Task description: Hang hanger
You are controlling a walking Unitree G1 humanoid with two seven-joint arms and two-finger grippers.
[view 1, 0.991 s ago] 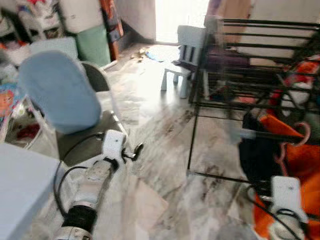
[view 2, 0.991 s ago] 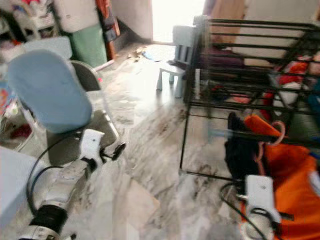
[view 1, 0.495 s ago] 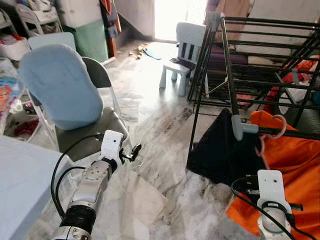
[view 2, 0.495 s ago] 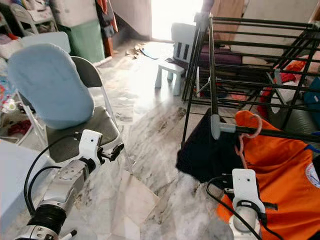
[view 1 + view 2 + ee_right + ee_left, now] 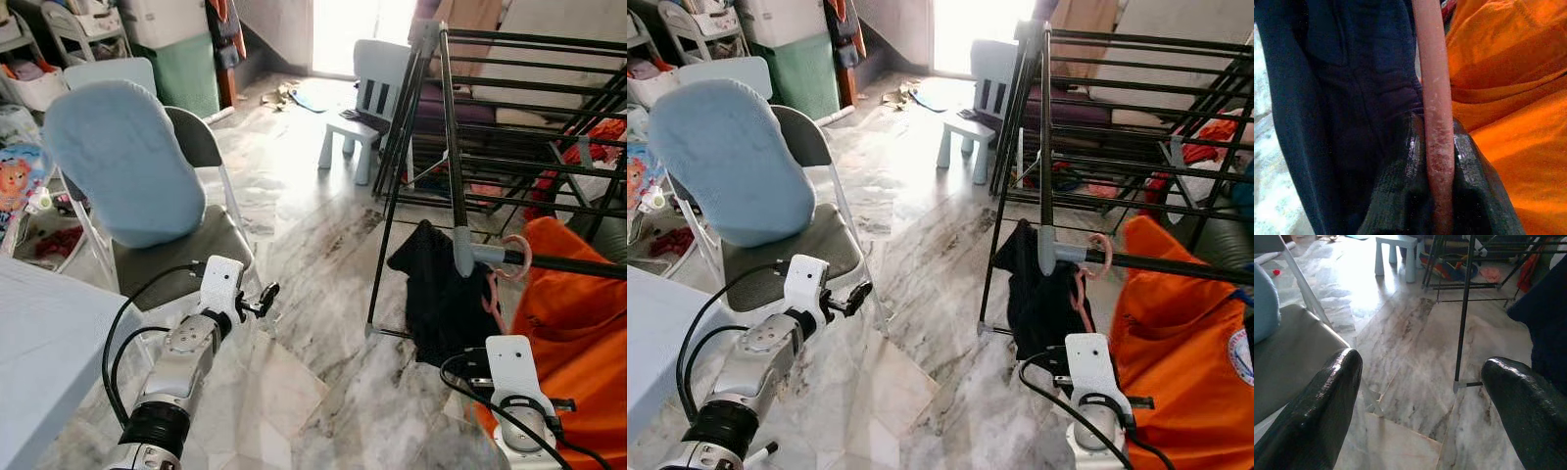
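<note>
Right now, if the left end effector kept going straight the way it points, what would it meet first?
Probably the marble floor: the open left end effector looks down at bare tiles. Further along stands the black drying rack's leg, slightly to one side; depth is unclear.

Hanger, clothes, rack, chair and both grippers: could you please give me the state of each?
Hanger: hooked over the rack bar.
Dark garment: hanging from the hanger.
Drying rack: standing unfolded.
Folding chair: unfolded.
Right gripper: shut on the hanger.
Left gripper: open, holding nothing.
</note>
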